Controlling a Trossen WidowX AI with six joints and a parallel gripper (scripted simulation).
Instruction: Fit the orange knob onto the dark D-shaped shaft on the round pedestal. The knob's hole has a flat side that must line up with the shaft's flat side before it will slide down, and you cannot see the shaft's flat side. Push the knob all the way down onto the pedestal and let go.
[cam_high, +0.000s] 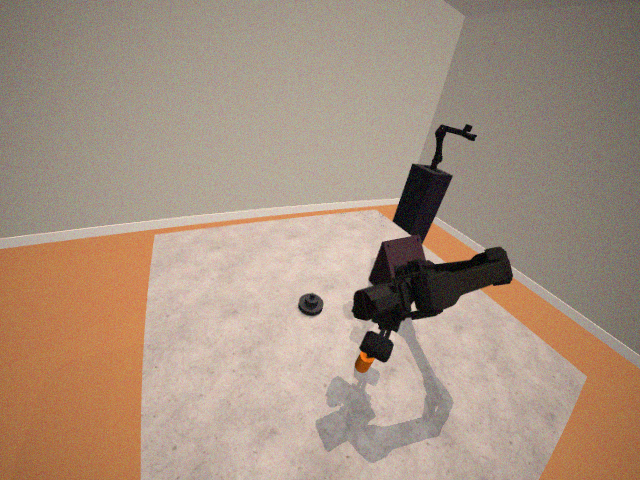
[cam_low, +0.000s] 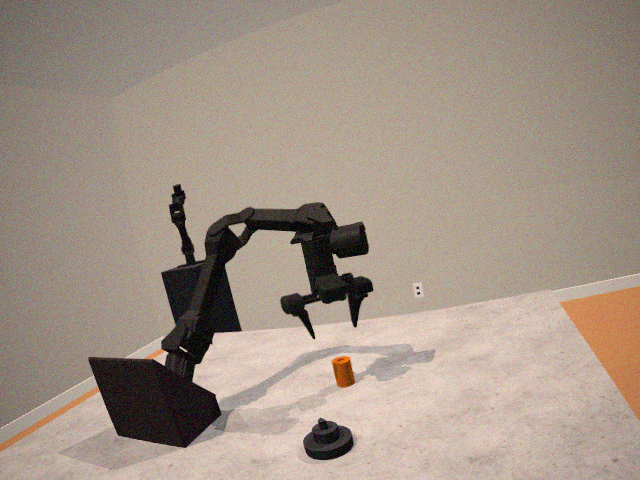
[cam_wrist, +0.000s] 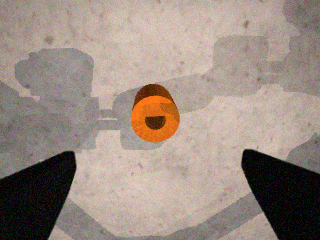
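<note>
The orange knob (cam_high: 363, 364) (cam_low: 343, 373) (cam_wrist: 155, 136) stands upright on the table top. In the wrist view its D-shaped hole has the flat side toward the top of the picture and the round side toward the bottom. My gripper (cam_low: 334, 332) (cam_wrist: 160, 158) is wide open and empty, pointing down above the knob, with a gap between the fingertips and the knob's top. The dark round pedestal (cam_high: 310, 305) (cam_low: 328, 447) stands apart from the knob, with the short shaft (cam_low: 322, 423) bare on top. The shaft's flat side cannot be seen. The pedestal is outside the wrist view.
The arm's dark wedge-shaped base (cam_high: 403, 253) (cam_low: 149, 403) stands on the pale table top (cam_high: 222, 361) (cam_low: 516, 372). A tall dark block (cam_high: 423, 198) (cam_low: 180, 294) with a second small arm (cam_high: 439, 144) (cam_low: 178, 222) stands behind it. The arm's shadows fall around the knob.
</note>
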